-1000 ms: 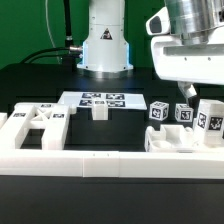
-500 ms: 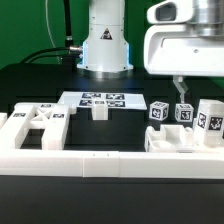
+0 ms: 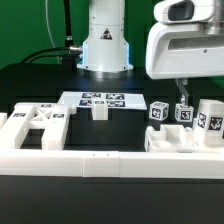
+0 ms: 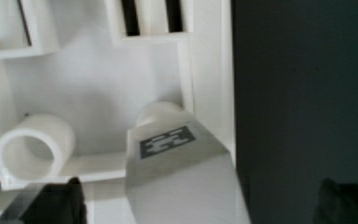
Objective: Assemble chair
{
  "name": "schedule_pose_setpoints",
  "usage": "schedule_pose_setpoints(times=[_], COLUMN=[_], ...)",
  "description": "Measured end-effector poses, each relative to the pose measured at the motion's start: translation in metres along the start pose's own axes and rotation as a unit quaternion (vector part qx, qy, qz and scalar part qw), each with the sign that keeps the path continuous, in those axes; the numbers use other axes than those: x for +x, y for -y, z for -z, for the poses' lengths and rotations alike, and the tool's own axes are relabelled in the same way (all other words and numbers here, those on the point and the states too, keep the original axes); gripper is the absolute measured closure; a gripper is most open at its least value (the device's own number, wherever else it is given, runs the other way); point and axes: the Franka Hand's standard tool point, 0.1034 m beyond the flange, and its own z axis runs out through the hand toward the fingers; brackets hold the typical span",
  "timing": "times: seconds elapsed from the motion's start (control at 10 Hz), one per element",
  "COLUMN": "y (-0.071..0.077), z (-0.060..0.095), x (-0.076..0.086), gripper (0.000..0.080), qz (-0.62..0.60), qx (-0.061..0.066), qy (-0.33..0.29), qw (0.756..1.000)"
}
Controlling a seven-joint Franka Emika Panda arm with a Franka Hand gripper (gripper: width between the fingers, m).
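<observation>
On the exterior view's right you see the gripper [image 3: 190, 92], jaws spread wide, hanging just above the tagged white chair posts [image 3: 185, 113], while the marker board [image 3: 103, 99] lies mid-table and a slatted chair part [image 3: 35, 122] sits far left.

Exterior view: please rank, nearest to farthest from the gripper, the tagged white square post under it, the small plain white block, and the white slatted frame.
1. Tagged white square post, just under the gripper, exterior view's right.
2. Small plain white block, middle.
3. White slatted frame, exterior view's left.
</observation>
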Motion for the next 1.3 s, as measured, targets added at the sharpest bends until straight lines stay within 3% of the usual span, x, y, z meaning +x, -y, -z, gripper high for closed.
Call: schedule_pose_setpoints(times=[0.2,0.5,0.8,1.1,1.3], y=[-0.001,-0.008,-0.009,-0.009,-0.009], z=[-0.001,-0.002,-0.003,-0.003,-0.003], x=[0.001,0.002,0.003,0.003,0.003], gripper=[0.0151,0.0151,0.0517,0.0517,0.0517], qz=[0.076,0.101,0.104,0.090,-0.024], qx=[-0.013,-0.013,-0.012,-0.012,-0.004], qy=[-0.004,-0.004,-0.005,-0.005,-0.008], qw=[0.997,0.995,0.995,0.996,1.000])
